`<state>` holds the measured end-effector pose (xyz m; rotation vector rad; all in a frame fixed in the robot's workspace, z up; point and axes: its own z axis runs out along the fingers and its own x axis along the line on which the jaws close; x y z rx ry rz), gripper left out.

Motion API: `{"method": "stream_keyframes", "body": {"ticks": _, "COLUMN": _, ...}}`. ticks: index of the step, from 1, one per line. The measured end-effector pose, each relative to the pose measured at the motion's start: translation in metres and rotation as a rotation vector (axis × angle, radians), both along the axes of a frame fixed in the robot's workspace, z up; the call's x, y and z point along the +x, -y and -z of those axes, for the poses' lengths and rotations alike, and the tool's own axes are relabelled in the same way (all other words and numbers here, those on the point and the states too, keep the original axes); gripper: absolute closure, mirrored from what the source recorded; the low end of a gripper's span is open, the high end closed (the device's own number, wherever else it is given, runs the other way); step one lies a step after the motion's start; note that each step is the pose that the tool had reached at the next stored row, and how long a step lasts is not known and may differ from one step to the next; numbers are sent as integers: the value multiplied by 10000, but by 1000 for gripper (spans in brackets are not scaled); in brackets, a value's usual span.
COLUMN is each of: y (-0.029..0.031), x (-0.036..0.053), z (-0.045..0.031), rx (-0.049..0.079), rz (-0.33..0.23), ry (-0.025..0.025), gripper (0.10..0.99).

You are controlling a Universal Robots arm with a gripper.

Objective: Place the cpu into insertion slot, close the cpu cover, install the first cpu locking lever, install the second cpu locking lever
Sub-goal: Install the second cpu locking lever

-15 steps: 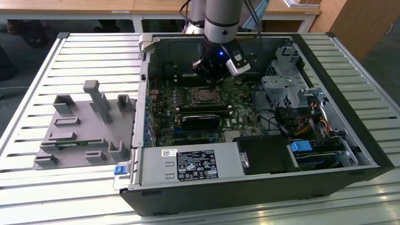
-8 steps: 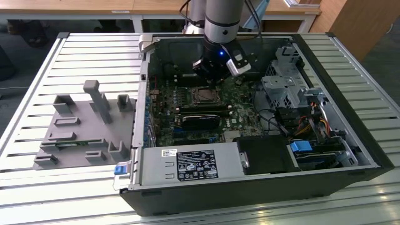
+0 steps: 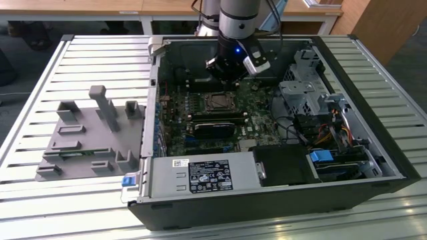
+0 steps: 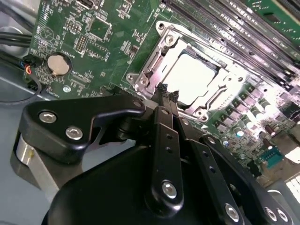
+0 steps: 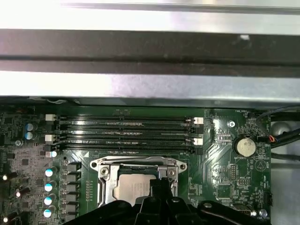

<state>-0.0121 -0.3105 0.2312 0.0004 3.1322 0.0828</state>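
Observation:
The cpu (image 4: 191,76) lies flat in the insertion slot (image 3: 217,102), its pale metal top showing through the cut-out of the cpu cover (image 4: 228,82). The cover is folded down around the chip. My gripper (image 4: 165,93) hangs just above one edge of the socket with its black fingers pressed together and nothing between them. In the first wrist view the gripper (image 5: 162,183) stands over the cover (image 5: 104,182) beside the cpu (image 5: 132,188). In the exterior view the gripper (image 3: 230,82) is right behind the socket. I cannot make out how the locking levers stand.
Long black memory slots (image 5: 126,131) run beside the socket, and a coin battery (image 5: 245,146) sits on the green board. A labelled power supply box (image 3: 203,175) fills the case's near side, with cables (image 3: 300,130) at the exterior view's right. A grey fixture (image 3: 93,135) stands outside the case.

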Motion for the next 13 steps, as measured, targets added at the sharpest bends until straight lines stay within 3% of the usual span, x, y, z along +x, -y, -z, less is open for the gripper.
{"method": "stream_keyframes", "body": {"ticks": 4, "y": 68, "x": -1, "z": -1, "rx": -3, "rz": 2, "ry": -1, "gripper": 980}}
{"method": "stream_keyframes", "body": {"ticks": 13, "y": 324, "x": -1, "z": -2, "rx": -4, "rz": 2, "ry": -2, "gripper": 980}}
